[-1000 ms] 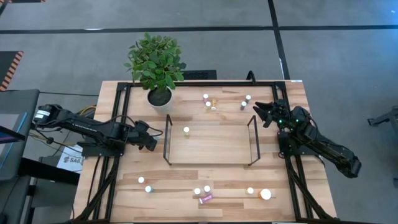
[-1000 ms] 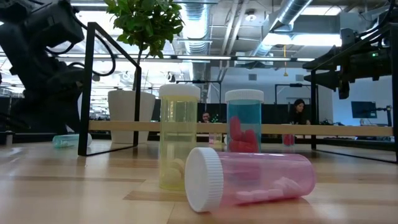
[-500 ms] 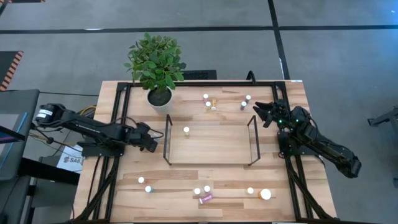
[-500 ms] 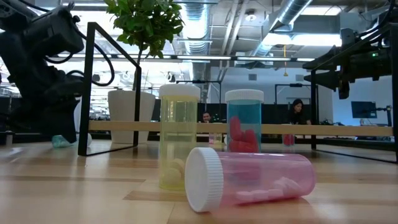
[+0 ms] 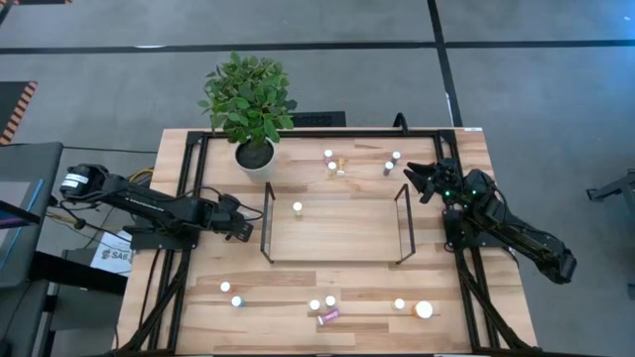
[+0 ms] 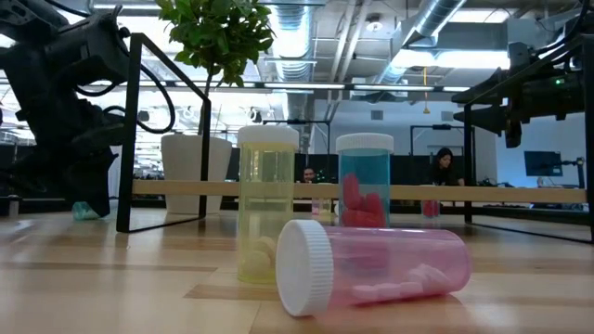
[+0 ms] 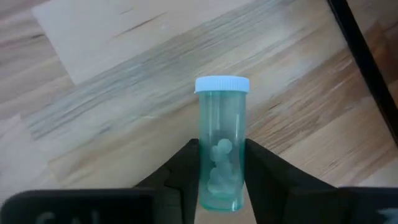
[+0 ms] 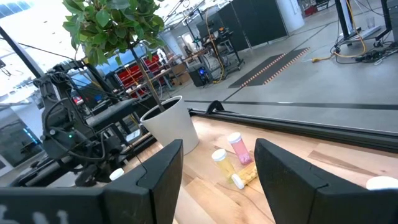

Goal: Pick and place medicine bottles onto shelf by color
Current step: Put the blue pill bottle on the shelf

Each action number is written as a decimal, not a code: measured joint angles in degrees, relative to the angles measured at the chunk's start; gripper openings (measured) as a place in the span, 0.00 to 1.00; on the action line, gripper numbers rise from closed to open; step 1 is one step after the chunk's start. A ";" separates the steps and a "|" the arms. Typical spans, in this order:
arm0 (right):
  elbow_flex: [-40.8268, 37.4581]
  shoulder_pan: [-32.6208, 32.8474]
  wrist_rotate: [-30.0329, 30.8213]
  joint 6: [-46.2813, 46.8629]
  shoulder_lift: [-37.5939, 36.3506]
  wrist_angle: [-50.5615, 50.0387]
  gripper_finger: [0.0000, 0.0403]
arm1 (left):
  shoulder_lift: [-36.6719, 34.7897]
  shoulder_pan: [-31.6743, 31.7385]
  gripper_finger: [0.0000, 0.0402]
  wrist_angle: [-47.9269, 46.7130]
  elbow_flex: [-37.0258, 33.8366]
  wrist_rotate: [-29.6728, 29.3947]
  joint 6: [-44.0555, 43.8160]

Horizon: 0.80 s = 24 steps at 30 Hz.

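Note:
My left gripper is low over the table, just left of the shelf, a light-wood platform with black wire ends. It is shut on a teal medicine bottle with a white cap. My right gripper hovers open beyond the shelf's right end with nothing between its fingers. One bottle stands on the shelf. Several bottles stand near the far edge. Several more are near the front edge, among them a pink one lying on its side. My left gripper pinches the teal bottle's body near its bottom end between its two fingers. The fingers come from the table's left and lie along the bottle, whose cap points away toward the shelf. The bottle looks to lie on the tabletop.
A potted plant in a white pot stands at the far left. The shelf's wire frames rise beside my left gripper. A black table frame runs along the table's sides. A wide white-orange bottle stands at the front right.
My left gripper has dropped lower over the lying teal bottle and shut on it. The bottle stays down at table level. My right arm has kept still.

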 joint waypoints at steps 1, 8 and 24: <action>0.01 0.00 0.00 0.00 -0.02 0.00 0.55 | -0.16 0.00 0.21 -0.07 0.05 0.18 -0.72; 0.00 -0.01 -0.01 0.00 -0.01 0.00 0.55 | -4.30 -0.04 0.19 0.00 0.03 1.27 -6.41; 0.00 -0.01 -0.01 0.00 -0.01 -0.01 0.55 | -26.74 -0.04 0.19 0.10 0.09 -4.87 -9.88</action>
